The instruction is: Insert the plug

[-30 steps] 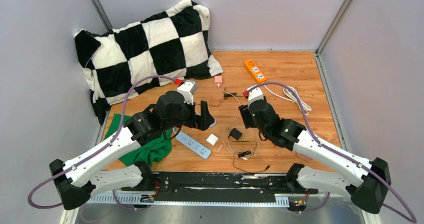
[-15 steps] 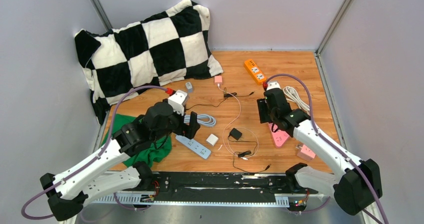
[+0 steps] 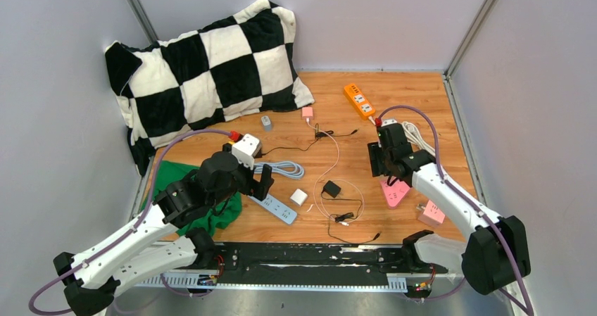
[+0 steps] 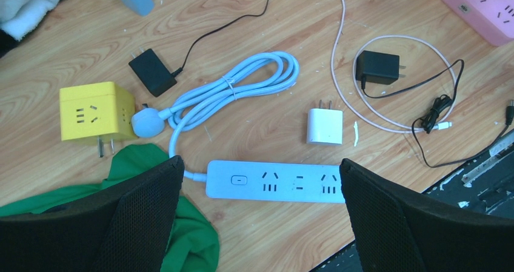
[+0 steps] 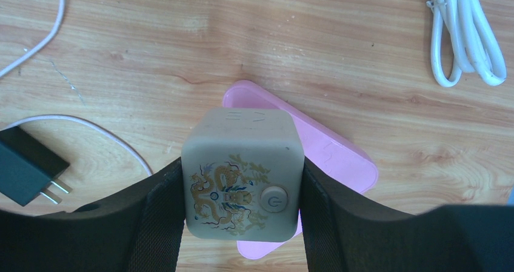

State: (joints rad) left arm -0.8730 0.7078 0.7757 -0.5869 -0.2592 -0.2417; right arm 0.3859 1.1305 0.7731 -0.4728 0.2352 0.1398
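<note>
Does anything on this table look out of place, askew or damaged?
Nothing looks damaged. Oddities: a black-and-white checkered pillow slumped in the far left corner, a crumpled green cloth bunched beside the light-blue power strip, and a small white scrap loose beside the white charger cube.

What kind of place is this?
Likely a robot test cell, not a home: bare grey walls box in a wooden table, and an orange power strip, a blue power strip and a white charger lie scattered like practice props.
</note>
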